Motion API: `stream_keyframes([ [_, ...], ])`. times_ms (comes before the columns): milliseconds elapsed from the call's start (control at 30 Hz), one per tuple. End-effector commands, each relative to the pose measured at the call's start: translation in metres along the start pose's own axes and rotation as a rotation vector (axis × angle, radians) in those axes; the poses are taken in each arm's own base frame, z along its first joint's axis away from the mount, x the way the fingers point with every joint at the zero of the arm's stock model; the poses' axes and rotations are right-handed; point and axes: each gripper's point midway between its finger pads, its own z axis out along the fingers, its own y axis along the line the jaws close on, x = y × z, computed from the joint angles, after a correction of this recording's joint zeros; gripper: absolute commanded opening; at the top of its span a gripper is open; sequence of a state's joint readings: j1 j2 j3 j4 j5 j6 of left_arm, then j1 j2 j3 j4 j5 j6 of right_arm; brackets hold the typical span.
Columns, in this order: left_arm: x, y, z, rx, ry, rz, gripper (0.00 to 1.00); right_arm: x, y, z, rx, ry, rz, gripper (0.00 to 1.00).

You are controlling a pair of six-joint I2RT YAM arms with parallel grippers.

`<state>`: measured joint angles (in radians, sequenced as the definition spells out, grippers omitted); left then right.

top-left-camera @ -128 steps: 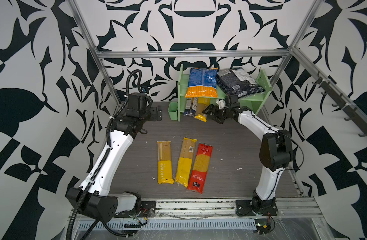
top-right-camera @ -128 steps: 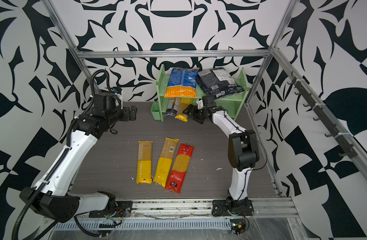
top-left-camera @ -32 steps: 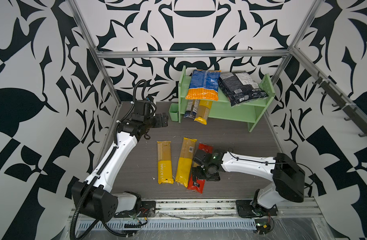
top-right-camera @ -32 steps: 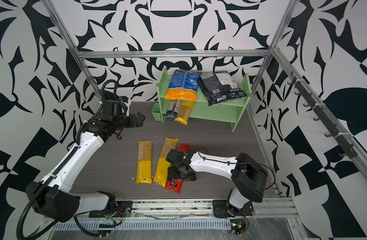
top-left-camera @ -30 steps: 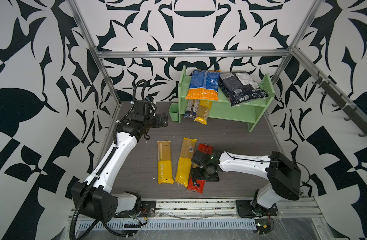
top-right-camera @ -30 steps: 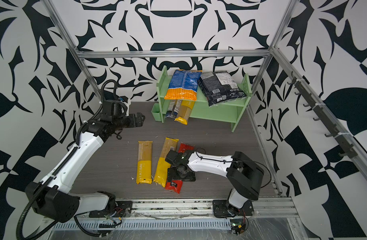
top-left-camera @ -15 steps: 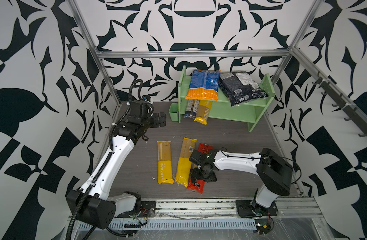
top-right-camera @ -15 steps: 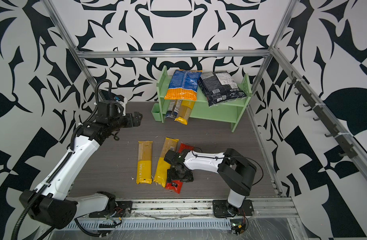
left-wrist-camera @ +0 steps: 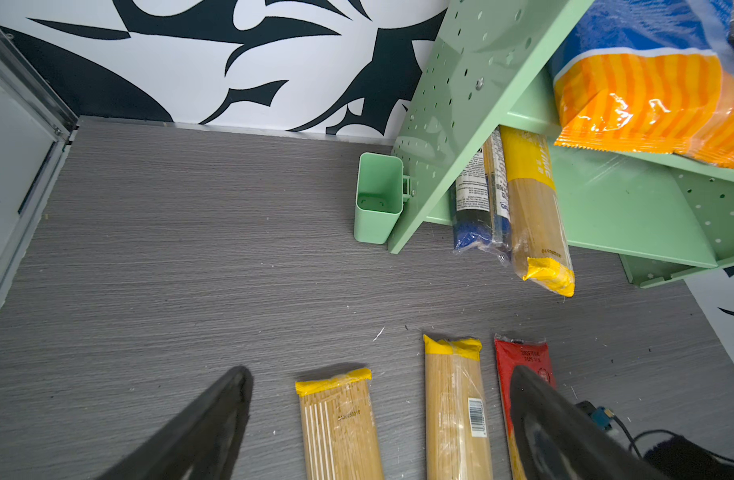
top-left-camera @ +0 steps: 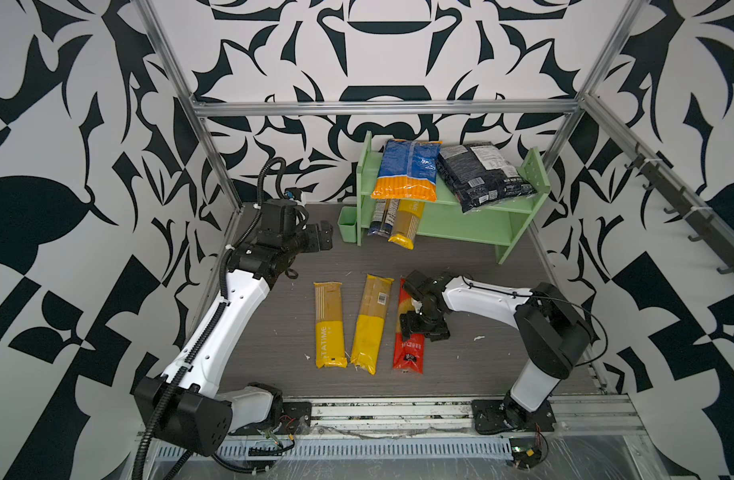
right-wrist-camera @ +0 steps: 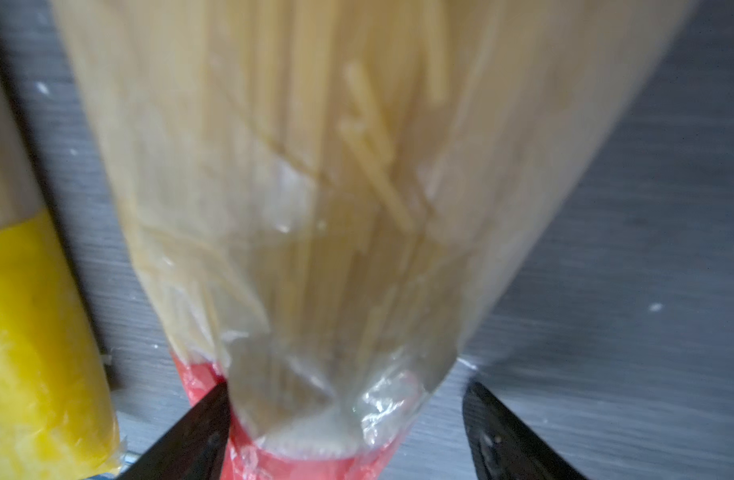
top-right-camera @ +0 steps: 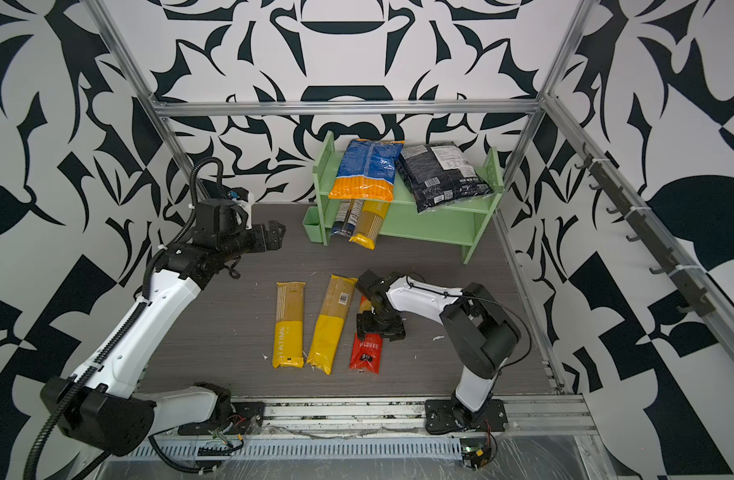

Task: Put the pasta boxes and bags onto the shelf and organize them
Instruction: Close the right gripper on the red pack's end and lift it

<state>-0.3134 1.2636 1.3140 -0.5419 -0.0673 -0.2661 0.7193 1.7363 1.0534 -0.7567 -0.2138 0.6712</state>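
Right claw (top-left-camera: 424,330) spread astride the red pack (top-left-camera: 407,353) on the desk (top-left-camera: 290,332), left claw (top-left-camera: 324,239) spread, empty; we judge next: pinch, lift, carry to the shelf (top-left-camera: 539,174).

Table top (left-wrist-camera: 191,249): grey wood-grain surface, matt, with fine streaks along the grain. Shelf (left-wrist-camera: 461,95) and small cup (left-wrist-camera: 378,195) on its side panel: pale green, smooth, soft satin sheen; whether painted metal or plastic cannot be told. Red pack (right-wrist-camera: 307,291), yellow packs (left-wrist-camera: 340,428) and blue-and-orange bag (left-wrist-camera: 647,91): thin glossy plastic film, crinkled and catching the light, clear over the red pack's dry spaghetti; frame rail (top-left-camera: 382,109): bare brushed metal.
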Motion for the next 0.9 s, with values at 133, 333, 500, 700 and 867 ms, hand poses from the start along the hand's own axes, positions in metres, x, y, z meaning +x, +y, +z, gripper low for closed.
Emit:
stream_keyframes([
  [133,-0.002,0.005,0.001,-0.020,-0.010,-0.009,0.99,0.000,-0.002,-0.026,0.087,-0.072,-0.038,0.94],
  [333,0.002,0.007,-0.001,-0.028,-0.001,-0.002,0.99,0.021,0.024,-0.034,0.065,-0.122,-0.022,0.99],
  [500,0.012,0.006,-0.004,-0.018,0.030,0.008,0.99,0.038,0.042,-0.011,0.080,-0.102,-0.022,0.99],
  [700,0.031,0.006,-0.007,0.000,0.077,0.007,0.99,0.051,0.043,0.000,0.158,-0.117,0.004,0.99],
  [867,0.047,0.007,-0.006,0.014,0.104,-0.006,0.99,0.064,0.028,0.014,0.193,-0.126,0.013,0.99],
])
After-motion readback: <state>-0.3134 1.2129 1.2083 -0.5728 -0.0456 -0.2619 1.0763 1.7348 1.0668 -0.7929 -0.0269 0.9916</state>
